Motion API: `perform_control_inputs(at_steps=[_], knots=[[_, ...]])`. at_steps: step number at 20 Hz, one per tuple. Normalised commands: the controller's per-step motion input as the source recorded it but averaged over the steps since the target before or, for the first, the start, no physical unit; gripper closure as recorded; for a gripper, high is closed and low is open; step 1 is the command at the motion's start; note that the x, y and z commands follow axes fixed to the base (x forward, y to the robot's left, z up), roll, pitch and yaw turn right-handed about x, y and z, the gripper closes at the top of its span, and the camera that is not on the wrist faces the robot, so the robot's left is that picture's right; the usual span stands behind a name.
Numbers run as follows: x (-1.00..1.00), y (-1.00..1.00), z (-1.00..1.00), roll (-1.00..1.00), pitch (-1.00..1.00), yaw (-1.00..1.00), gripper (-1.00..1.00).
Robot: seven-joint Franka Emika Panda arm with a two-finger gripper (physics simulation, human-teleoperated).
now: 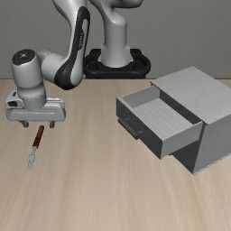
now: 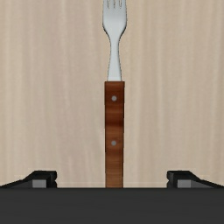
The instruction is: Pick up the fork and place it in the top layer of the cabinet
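A fork with a brown wooden handle and silver tines lies flat on the wooden table, towards the exterior view's left. My gripper hovers just over the handle end. In the wrist view the fork runs straight away from my hand. Its handle lies midway between the fingertips of the gripper, which stand wide apart and touch nothing, so it is open. The grey cabinet stands at the exterior view's right with its top drawer pulled out.
The robot's black base is at the far side of the table. Bare wood stretches between the fork and the cabinet.
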Motion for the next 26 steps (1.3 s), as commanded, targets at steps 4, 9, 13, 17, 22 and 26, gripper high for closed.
perform_control_inputs(at_steps=[4,9,13,17,22,26], knots=[[0.0,0.0,-0.75,0.0,0.0,0.0,1.0],[0.0,0.0,0.0,0.0,0.0,0.0,1.0],[0.0,0.0,0.25,0.0,0.0,0.0,1.0],[0.0,0.0,1.0,0.0,0.0,0.0,1.0],[0.0,0.0,1.0,0.0,0.0,0.0,1.0],[0.0,0.0,1.0,0.0,0.0,0.0,1.0]])
